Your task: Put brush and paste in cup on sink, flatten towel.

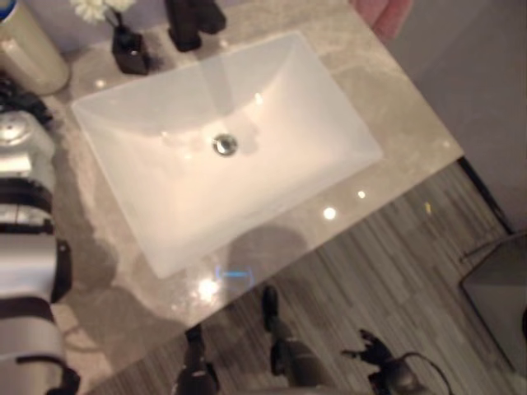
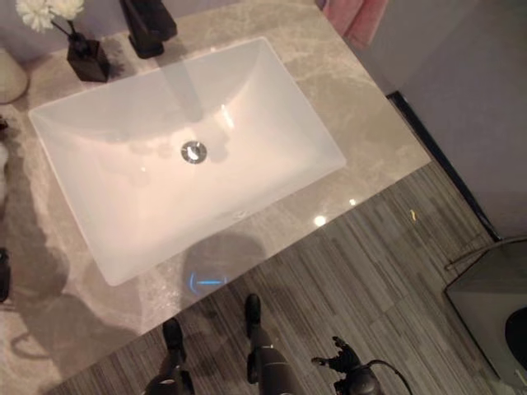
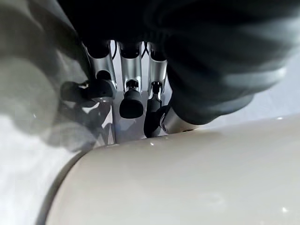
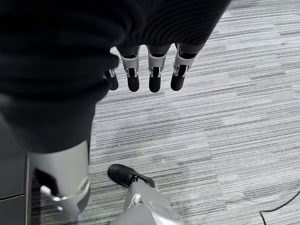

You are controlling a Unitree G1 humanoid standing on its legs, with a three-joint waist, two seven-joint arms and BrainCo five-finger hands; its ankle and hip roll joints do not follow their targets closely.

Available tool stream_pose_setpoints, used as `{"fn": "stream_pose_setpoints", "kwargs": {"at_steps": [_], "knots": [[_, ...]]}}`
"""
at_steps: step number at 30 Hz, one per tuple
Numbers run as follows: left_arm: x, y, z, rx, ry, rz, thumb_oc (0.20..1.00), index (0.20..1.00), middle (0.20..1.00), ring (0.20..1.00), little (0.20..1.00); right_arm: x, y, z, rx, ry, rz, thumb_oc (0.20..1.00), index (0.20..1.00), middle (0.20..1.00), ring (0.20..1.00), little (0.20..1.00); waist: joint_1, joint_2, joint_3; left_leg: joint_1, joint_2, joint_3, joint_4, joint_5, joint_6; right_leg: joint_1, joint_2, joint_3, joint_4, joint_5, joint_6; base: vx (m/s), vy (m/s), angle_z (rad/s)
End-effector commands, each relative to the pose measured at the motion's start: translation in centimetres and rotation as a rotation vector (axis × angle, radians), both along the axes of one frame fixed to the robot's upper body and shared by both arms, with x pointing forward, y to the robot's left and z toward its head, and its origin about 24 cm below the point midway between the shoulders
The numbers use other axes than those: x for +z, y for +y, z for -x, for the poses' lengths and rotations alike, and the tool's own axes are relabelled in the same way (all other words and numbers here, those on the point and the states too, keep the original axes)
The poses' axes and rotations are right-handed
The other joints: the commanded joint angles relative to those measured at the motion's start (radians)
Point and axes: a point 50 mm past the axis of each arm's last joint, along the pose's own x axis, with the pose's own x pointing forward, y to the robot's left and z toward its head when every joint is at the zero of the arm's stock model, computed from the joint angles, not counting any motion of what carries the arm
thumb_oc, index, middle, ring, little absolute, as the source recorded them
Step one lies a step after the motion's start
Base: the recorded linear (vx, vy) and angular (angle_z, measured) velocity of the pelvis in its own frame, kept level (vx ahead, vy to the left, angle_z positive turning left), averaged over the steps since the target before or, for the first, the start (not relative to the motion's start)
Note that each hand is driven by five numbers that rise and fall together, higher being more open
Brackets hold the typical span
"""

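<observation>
A cream cup (image 1: 25, 49) stands at the counter's far left corner, beside the white sink (image 1: 148, 222). In the left wrist view the cup's (image 3: 187, 178) curved wall lies just past my left hand (image 3: 131, 93), whose fingers are closed. My left arm (image 1: 25, 247) comes up along the counter's left edge toward the cup. A pink towel (image 2: 354, 16) shows at the counter's far right corner. My right hand (image 4: 150, 75) hangs low over the striped floor, away from the counter, fingers straight and empty; the left eye view has it (image 1: 375, 350) at the bottom.
A black faucet (image 1: 193, 20) and a small dark vase of white flowers (image 1: 128, 45) stand behind the basin. The marble counter (image 1: 395, 123) runs around the sink. A grey box (image 1: 502, 296) sits on the floor to the right.
</observation>
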Motion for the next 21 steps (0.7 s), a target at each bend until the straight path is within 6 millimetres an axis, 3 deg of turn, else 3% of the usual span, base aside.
{"fn": "stream_pose_setpoints", "kwargs": {"at_steps": [1,7,11,21], "knots": [[2.4,-4.3,-2.4,-0.137,-0.054,-0.011,0.200,0.200,0.200,0.200,0.200,1.0,-1.8,-1.3,-0.022,-0.045,0.052,1.000,1.000,1.000,1.000,1.000,-0.055,0.061,0.069,0.078,0.002,-0.081,0.012,-0.047,0.030,0.104,0.069,-0.094,-0.002,-0.106,0.037,-0.07,-0.021,0.01],[0.4,-5.1,-2.8,-0.150,-0.016,-0.006,0.200,0.200,0.200,0.200,0.200,1.2,-1.8,-1.7,-0.009,-0.056,0.060,1.000,1.000,1.000,1.000,1.000,-0.040,0.075,0.072,0.087,-0.002,-0.087,0.012,-0.052,0.032,0.120,0.062,-0.108,-0.002,-0.115,0.032,-0.03,-0.010,-0.02],[0.4,-5.3,-2.9,-0.153,-0.019,0.002,0.200,0.200,0.200,0.200,0.200,1.3,-1.9,-1.9,-0.010,-0.065,0.061,1.000,1.000,1.000,1.000,1.000,-0.040,0.080,0.072,0.083,-0.005,-0.091,0.012,-0.053,0.033,0.119,0.059,-0.113,-0.002,-0.115,0.032,-0.03,-0.005,-0.02],[-0.7,-4.2,-2.6,-0.073,0.050,-0.011,0.200,0.200,0.200,0.200,0.200,0.9,-2.2,-0.8,0.006,-0.022,0.078,1.000,1.000,1.000,1.000,1.000,-0.037,0.080,0.067,0.088,-0.010,-0.081,0.012,-0.061,0.037,0.122,0.056,-0.113,-0.002,-0.113,0.032,-0.03,-0.005,-0.02]]}}
